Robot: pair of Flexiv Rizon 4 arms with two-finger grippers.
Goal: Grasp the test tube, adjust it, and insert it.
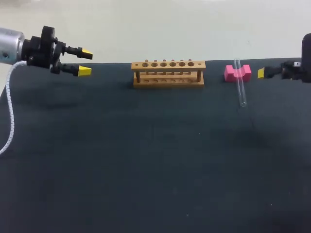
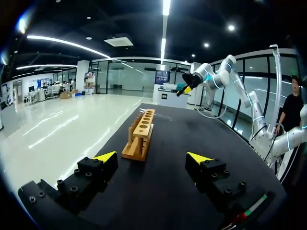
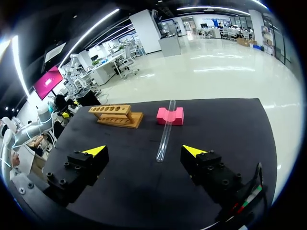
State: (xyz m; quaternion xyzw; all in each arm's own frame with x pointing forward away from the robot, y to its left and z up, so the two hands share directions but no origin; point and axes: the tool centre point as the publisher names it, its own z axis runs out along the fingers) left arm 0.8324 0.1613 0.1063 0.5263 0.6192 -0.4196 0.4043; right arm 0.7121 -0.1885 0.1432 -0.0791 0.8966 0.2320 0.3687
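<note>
My right pincer (image 3: 145,152) is released and holds nothing, at the right edge of the surface (image 1: 146,170). Just ahead of it, apart from my fingers, lies the test tube (image 3: 164,134). Its far part rests in the notch of a pink block (image 3: 170,116) near the far edge. From fingers to tube runs flat dark surface. Past the block, well apart, stands the wooden rack (image 3: 116,115) with its holes upward. My left pincer (image 1: 85,61) hangs released over the far left corner, facing the rack's end.
</note>
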